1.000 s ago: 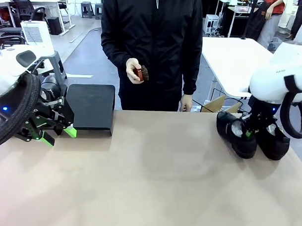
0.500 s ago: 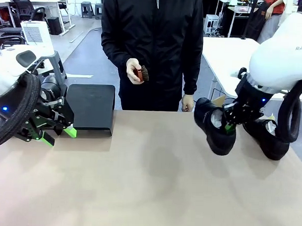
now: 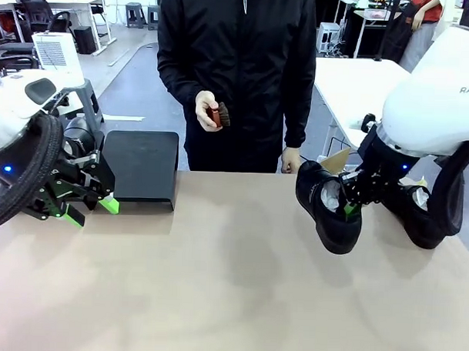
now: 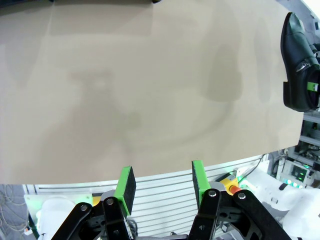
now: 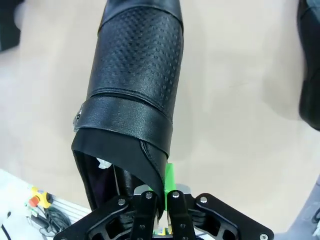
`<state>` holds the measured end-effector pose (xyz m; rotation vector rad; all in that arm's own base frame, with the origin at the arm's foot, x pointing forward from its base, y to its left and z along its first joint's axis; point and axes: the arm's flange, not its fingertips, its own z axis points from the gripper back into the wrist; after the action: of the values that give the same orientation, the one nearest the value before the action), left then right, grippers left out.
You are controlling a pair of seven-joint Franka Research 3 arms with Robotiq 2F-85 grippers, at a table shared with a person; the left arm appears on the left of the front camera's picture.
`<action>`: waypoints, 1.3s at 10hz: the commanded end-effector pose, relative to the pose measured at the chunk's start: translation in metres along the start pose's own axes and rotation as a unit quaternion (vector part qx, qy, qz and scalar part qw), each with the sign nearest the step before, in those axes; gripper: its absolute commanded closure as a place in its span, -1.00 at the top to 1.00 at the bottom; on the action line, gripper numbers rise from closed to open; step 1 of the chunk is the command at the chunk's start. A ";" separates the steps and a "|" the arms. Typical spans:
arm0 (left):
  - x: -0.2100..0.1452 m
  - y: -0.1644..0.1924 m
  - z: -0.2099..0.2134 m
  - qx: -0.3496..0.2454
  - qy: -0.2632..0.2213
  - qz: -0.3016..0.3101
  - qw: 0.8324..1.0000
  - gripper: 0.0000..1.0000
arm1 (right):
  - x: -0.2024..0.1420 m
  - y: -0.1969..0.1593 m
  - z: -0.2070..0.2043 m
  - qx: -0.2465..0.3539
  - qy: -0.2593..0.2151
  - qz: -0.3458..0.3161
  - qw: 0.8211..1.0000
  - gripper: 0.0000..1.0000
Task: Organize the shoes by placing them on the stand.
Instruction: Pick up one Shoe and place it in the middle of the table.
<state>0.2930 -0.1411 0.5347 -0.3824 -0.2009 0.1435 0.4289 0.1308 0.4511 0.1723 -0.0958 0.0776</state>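
R gripper [image 3: 350,203] clamps shoe [image 3: 323,213] by its collar over table [image 3: 230,291]; L gripper [image 3: 91,212] half-open, empty, beside stand [image 3: 142,166].

text: I read only "RANK" | on: white casing of the right arm [image 3: 433,113], far right | elsewhere: nothing legible to me

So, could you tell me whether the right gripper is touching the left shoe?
Touching. The right wrist view shows the right gripper shut on the rim of the left shoe, green pad against the leather.
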 end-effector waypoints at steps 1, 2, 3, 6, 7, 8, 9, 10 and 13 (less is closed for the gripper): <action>-0.001 -0.001 0.001 -0.007 0.004 0.000 1.000 0.21 | -0.006 0.007 -0.004 0.009 -0.003 -0.061 0.998 -1.00; -0.001 -0.001 0.001 -0.007 0.004 0.000 1.000 0.21 | -0.017 0.029 -0.009 0.025 -0.025 -0.095 0.995 -1.00; -0.001 -0.001 0.001 -0.007 0.004 0.000 1.000 0.21 | -0.030 0.060 -0.018 0.021 -0.040 -0.096 0.994 -1.00; -0.001 -0.001 0.001 -0.007 0.004 0.000 1.000 0.21 | -0.044 0.140 -0.074 0.047 0.004 -0.048 0.998 -1.00; -0.001 -0.001 0.001 -0.007 0.004 0.000 1.000 0.21 | -0.046 0.158 -0.094 0.041 0.018 -0.017 0.999 -1.00; -0.001 -0.001 0.001 -0.007 0.004 0.000 1.000 0.21 | -0.050 0.169 -0.104 0.046 0.028 0.001 0.999 -1.00; -0.001 -0.001 0.001 -0.007 0.004 0.000 1.000 0.21 | -0.053 0.175 -0.107 0.048 0.027 0.008 0.998 -1.00; -0.001 -0.001 0.001 -0.007 0.004 0.000 1.000 0.21 | -0.055 0.181 -0.111 0.042 0.030 0.014 0.999 -1.00; -0.001 -0.001 0.001 -0.007 0.004 0.000 1.000 0.21 | -0.061 0.183 -0.114 0.031 0.021 -0.020 0.999 -0.40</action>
<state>0.2929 -0.1414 0.5348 -0.3820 -0.2008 0.1430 0.3641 0.3239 0.3583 0.2417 -0.0136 0.0791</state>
